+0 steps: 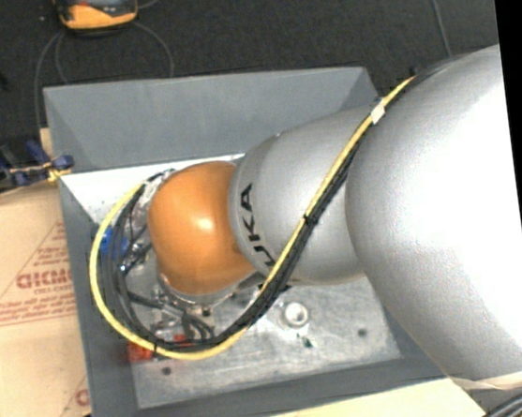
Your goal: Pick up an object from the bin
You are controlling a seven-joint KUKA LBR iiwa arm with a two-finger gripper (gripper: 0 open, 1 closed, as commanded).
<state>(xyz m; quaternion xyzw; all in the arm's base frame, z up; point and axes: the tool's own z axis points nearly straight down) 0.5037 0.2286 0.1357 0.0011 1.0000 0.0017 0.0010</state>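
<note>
1. My arm (354,201) lies across the bin (202,116) from the right; the orange cover (195,228) at my wrist, smooth and glossy, hangs over the left half of the floor, with a yellow cable (99,270) looped round it.
2. My gripper (172,316) sits beneath that cover, low in the bin; I cannot tell how far open it is, nor whether it has hold of anything.
3. The nearest thing is a small red piece (137,352) at the floor's lower left, just beside the cable loop and partly hidden by it; its shape I cannot make out.
4. A small white ring (295,315) lies flat on the floor towards the front middle, apart from the gripper; it is round and pale with a darker centre, perhaps a cap or washer.
5. I judge both to be light, stiff and not fragile; the red piece looks like hard plastic, best taken across its narrow width; the ring would want a pinch across its outer edge, and being low and smooth it may slip.
6. The floor is bare grey metal, scuffed and speckled, with dull sloping walls; small hard things will likely skid on it if nudged.
</note>
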